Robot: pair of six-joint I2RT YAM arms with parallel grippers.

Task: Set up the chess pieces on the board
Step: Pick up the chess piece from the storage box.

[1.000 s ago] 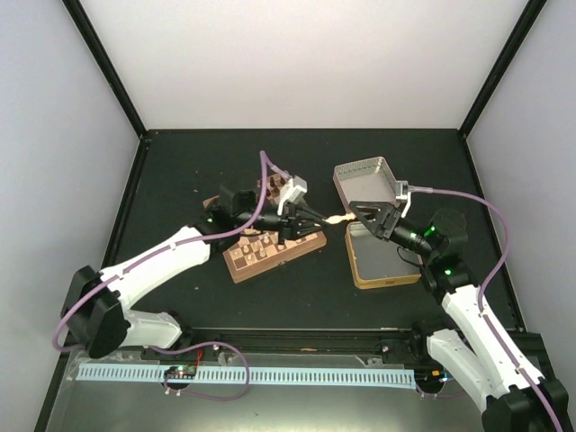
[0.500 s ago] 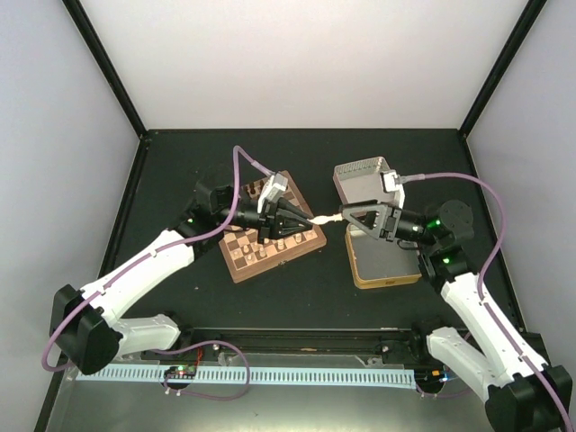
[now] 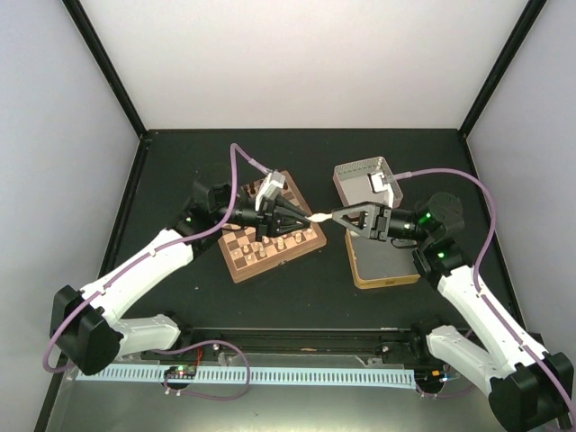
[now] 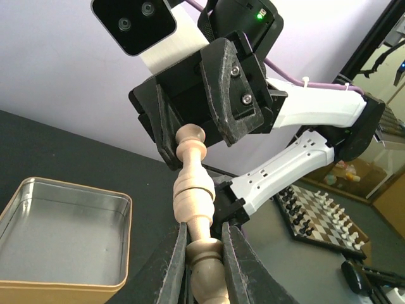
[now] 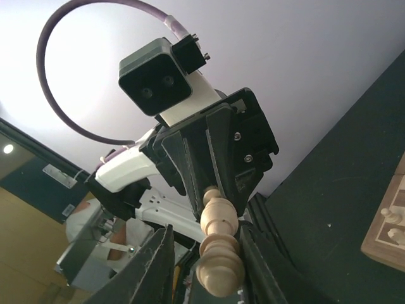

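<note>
Pale turned-wood chess piece [image 4: 192,202] is hanging mid-air just beside the checkered wooden board [image 3: 270,264]. Left gripper [image 4: 202,253] is pinching one end, and right gripper [image 5: 205,266] is closing around the other.

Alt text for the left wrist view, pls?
Pale turned-wood chess piece clamped at its base in the left end effector, its knob between the black fingers of the right end effector. Open gold tin at lower left; chessboard with pieces at far right.

The chess piece [image 4: 193,206] is smooth, pale bare wood; the fingers [image 4: 239,266] are matt black plastic.
</note>
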